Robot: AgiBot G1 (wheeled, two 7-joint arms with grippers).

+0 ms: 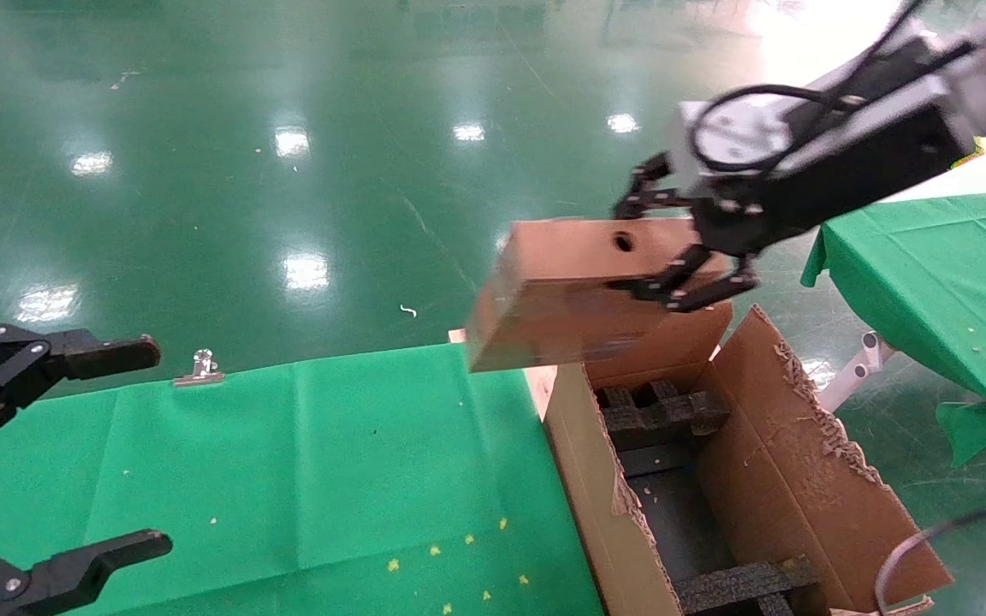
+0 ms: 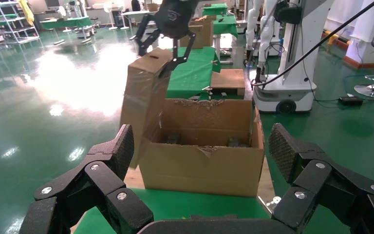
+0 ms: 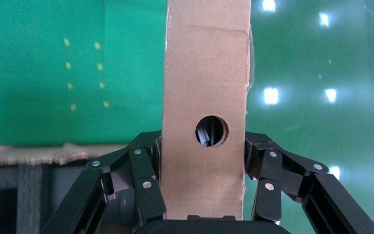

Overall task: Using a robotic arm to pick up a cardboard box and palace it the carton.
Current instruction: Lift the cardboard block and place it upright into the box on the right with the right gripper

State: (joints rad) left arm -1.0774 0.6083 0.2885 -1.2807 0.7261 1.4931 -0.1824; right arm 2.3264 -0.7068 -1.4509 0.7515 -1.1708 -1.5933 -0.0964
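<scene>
Two grippers: my right gripper [image 1: 683, 250] is at work, my left gripper [image 1: 74, 445] idles over the near left end of the green-clothed table [image 1: 305, 479].
Right jaws: clamped on the cardboard box [image 1: 561, 291], fingers [image 3: 143, 180] pressed against its two long sides, one round hole between them.
Left jaws: spread wide apart, holding nothing.
Cardboard box: in the air, tilted, its low end toward the table, hanging above the far left corner of the carton [image 1: 801, 479] and touching neither carton nor table.
Box contents: something dark shows through the round hole in the right wrist view; I cannot tell what.
Carton: open at the top, flaps up with ragged torn edges, standing just beside the table's right edge.
Carton contents: black foam blocks [image 1: 660, 411] at the far end, another black foam piece [image 1: 745, 586] at the near end, dark bare floor between them.
</scene>
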